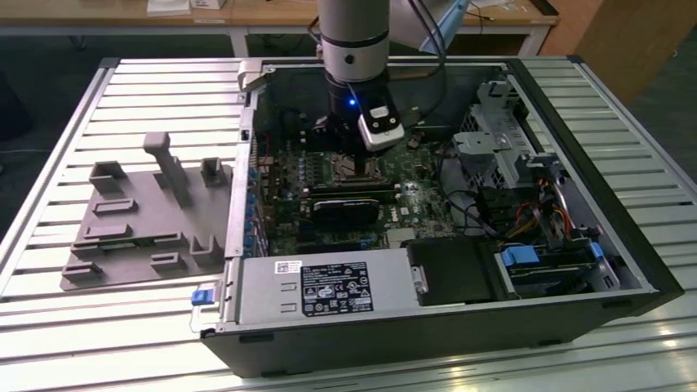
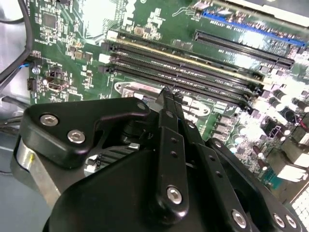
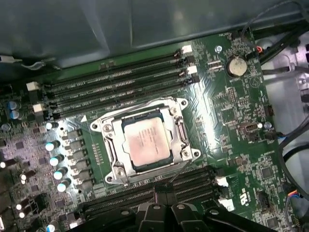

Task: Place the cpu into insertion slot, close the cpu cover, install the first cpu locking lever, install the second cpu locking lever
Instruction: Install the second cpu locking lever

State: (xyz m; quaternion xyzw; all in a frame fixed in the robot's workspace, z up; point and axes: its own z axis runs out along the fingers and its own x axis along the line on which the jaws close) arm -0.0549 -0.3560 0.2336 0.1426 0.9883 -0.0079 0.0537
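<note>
The cpu (image 3: 145, 142), a small square chip with a silvery-tan top, lies flat in the motherboard socket. The cpu cover (image 3: 175, 107), a silvery metal frame, lies down around it, and the chip shows through its window. In the first wrist view my gripper (image 3: 162, 192) sits just off the socket edge, over the memory slots, beside a thin metal lever (image 3: 182, 170) that runs along that edge. In the second wrist view my gripper's (image 2: 168, 94) black fingers meet at the tip with nothing between them. In the exterior view my gripper (image 1: 354, 160) hangs low inside the open computer case, right over the socket.
Black memory slots (image 3: 116, 89) run on both sides of the socket. A graphics card (image 1: 351, 204) and power supply box (image 1: 326, 287) lie nearer the case front. Drive bays and cables (image 1: 523, 188) fill the exterior view's right. A grey fixture (image 1: 142, 220) sits on the slatted table outside the case.
</note>
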